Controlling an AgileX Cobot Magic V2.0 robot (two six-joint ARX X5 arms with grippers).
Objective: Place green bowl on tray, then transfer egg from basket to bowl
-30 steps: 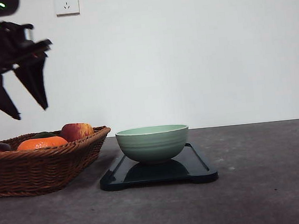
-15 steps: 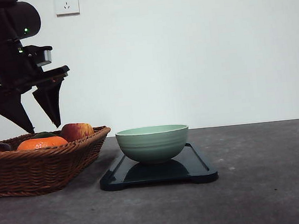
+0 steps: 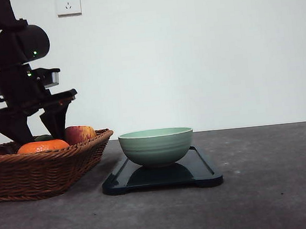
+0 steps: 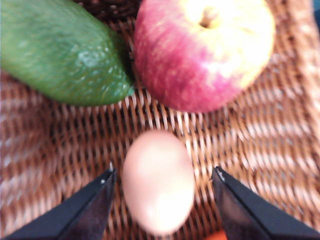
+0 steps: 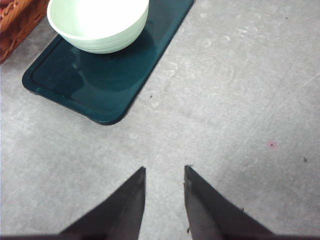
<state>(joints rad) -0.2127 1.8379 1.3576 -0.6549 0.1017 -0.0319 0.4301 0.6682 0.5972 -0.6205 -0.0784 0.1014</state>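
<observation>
One green bowl (image 3: 156, 145) on tray (image 3: 162, 178), one egg (image 4: 158, 181) in basket (image 4: 280, 145)

green bowl (image 3: 156, 145) on tray (image 3: 202, 170), basket (image 3: 44, 171) left

green bowl (image 3: 156, 145) on tray (image 3: 202, 170) | basket (image 3: 44, 171) left | egg (image 4: 158, 181) in basket

No writing to read anywhere I look: nothing printed on the pale mint-green ceramic bowl (image 3: 156, 145), nothing on the glossy dark navy rectangular tray (image 5: 107, 75), nothing on the white wall sockets (image 3: 68, 3).
</observation>
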